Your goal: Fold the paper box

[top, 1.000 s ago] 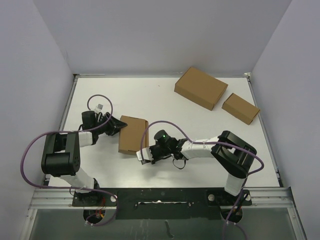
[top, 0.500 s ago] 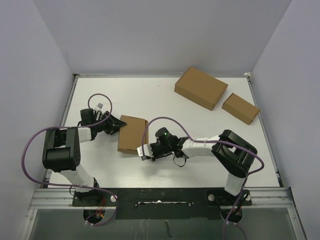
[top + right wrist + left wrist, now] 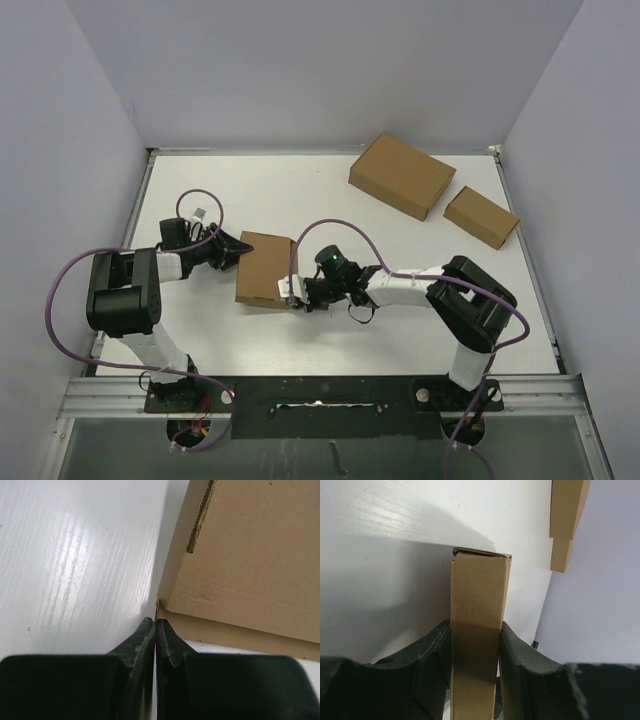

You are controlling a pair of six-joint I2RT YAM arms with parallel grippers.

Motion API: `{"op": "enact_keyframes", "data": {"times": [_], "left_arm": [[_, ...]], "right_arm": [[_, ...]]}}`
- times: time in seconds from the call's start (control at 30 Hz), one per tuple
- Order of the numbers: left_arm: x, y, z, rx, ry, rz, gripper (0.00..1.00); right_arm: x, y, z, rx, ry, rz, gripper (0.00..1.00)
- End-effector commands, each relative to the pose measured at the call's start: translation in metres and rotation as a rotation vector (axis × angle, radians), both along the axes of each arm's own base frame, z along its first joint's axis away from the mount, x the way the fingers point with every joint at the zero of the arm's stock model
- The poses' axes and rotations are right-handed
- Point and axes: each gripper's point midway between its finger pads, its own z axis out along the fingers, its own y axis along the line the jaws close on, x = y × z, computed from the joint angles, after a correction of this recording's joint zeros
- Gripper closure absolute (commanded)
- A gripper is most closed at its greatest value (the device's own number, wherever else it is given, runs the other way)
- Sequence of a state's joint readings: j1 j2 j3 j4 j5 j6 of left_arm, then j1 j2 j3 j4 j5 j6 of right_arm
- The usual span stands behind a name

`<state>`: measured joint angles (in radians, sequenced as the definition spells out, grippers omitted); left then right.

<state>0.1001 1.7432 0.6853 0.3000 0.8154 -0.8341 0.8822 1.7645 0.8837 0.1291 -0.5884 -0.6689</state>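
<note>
The paper box (image 3: 266, 268) is lying flat and closed-looking left of the table's (image 3: 330, 200) centre, well apart from the two other brown boxes — the larger box (image 3: 401, 176) and the smaller box (image 3: 481, 216) at the far right. The left gripper (image 3: 236, 249) is clamping the box's left side, its pads (image 3: 517, 655) pressing on both faces of the edge.

Over the last second the right gripper (image 3: 292, 290) has been sliding in from the box's near-right corner, and its jaws, slightly parted a second ago, are now closed on the thin cardboard edge at that corner. In the right wrist view the closed tips are sitting right at the corner, where a side flap (image 3: 197, 517) is showing a thin gap under the lid. That is looking like a grip on that edge, with the fold nearly finished.

The box's far edge is facing bare table with plenty of room to slide away from the arms; its near edge is standing well clear of the table's front rim.
</note>
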Motion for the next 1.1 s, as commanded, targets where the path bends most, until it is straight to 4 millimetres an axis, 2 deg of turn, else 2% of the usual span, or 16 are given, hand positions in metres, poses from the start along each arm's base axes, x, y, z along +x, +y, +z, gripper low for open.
{"op": "enact_keyframes", "data": {"times": [0.0,0.2,0.4,1.07], "left_arm": [[-0.007,0.001,-0.016,0.019,0.062,-0.006,0.9],[-0.008,0.0,-0.017,0.017,0.063,-0.009,0.91],[-0.008,0.001,-0.016,0.019,0.066,-0.007,0.91],[-0.007,0.002,-0.012,0.059,0.06,-0.013,0.91]], "right_arm": [[0.013,0.01,0.016,0.049,0.012,-0.019,1.0],[0.017,0.005,0.011,0.046,0.095,-0.048,1.0],[0.013,0.005,0.006,0.037,0.16,-0.051,1.0],[0.019,0.004,0.013,0.055,0.279,-0.096,1.0]]}}
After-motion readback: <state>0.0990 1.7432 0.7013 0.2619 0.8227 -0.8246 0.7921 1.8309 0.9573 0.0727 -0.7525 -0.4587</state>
